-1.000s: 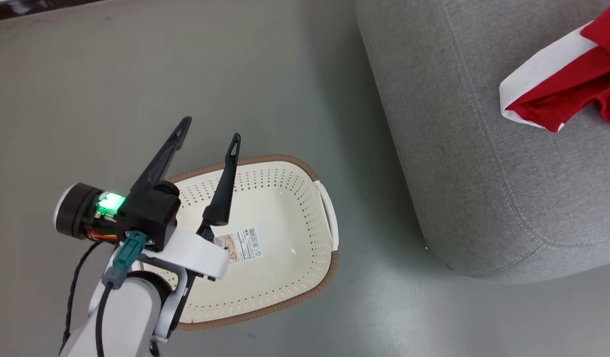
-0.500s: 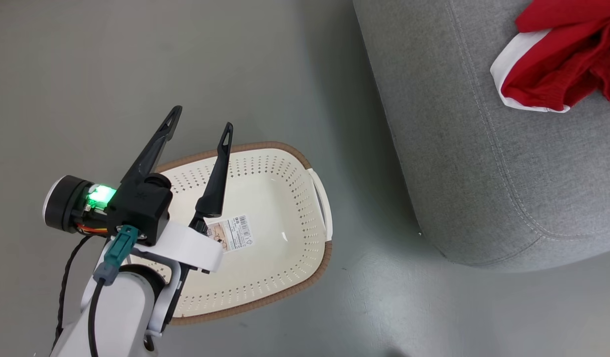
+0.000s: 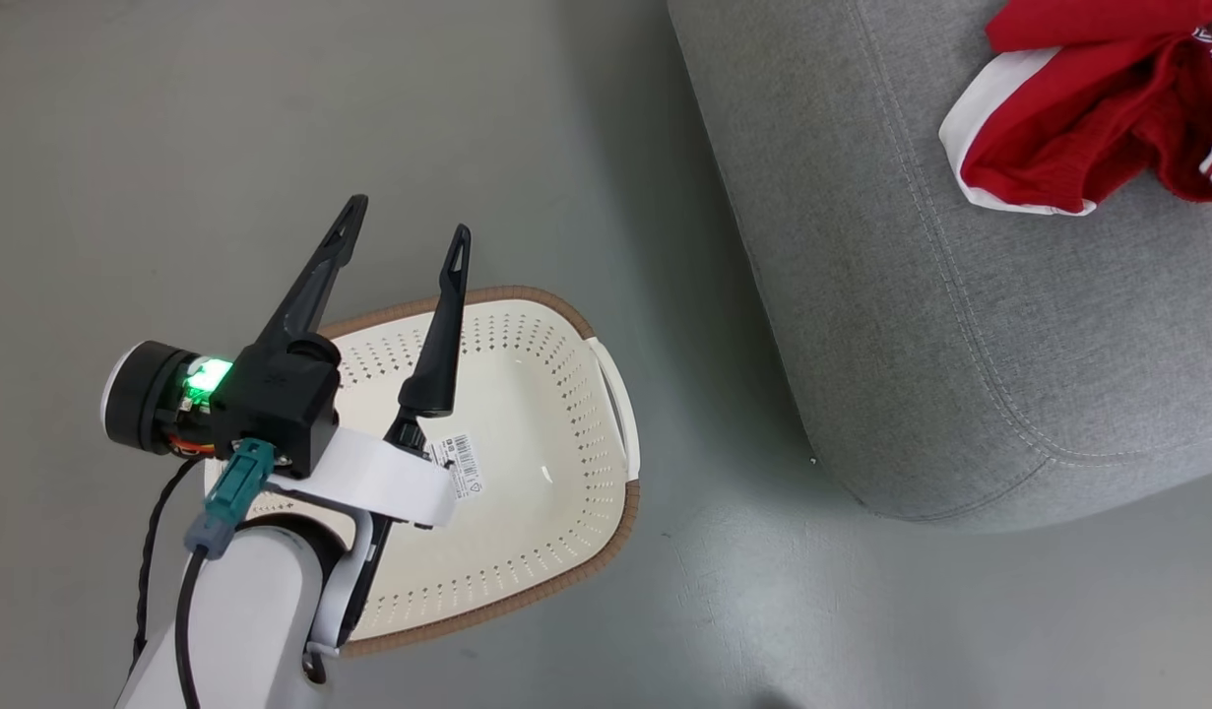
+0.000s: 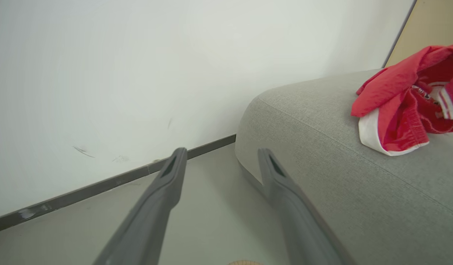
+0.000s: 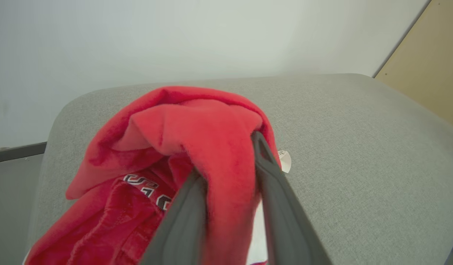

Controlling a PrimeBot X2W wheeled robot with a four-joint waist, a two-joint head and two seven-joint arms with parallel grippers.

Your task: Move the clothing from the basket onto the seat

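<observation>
The clothing (image 3: 1058, 128), red with a broad white band, lies bunched on the grey seat (image 3: 960, 345) at the upper right. The cream basket (image 3: 566, 394) with a brown rim stands on the floor; only a barcode sticker (image 3: 458, 463) shows on its floor. My left gripper (image 3: 407, 217) hangs open above the basket's far-left rim, holding nothing. In the left wrist view it (image 4: 222, 152) points toward the wall and seat (image 4: 340, 176), with the clothing (image 4: 395, 95) to the right. My right gripper (image 5: 228, 154) has red clothing (image 5: 182, 125) wadded between its fingers, over the seat (image 5: 358, 147).
Grey floor (image 3: 271, 118) surrounds the basket, with a gap between it and the seat. A white wall (image 4: 138, 73) with a dark skirting board stands behind the seat. A tan panel (image 5: 432, 73) stands at the seat's far right.
The head camera has turned, so the whole picture has slid left. More red cloth, now with white stripes, shows at the seat's upper right. My left gripper stays open over the basket.
</observation>
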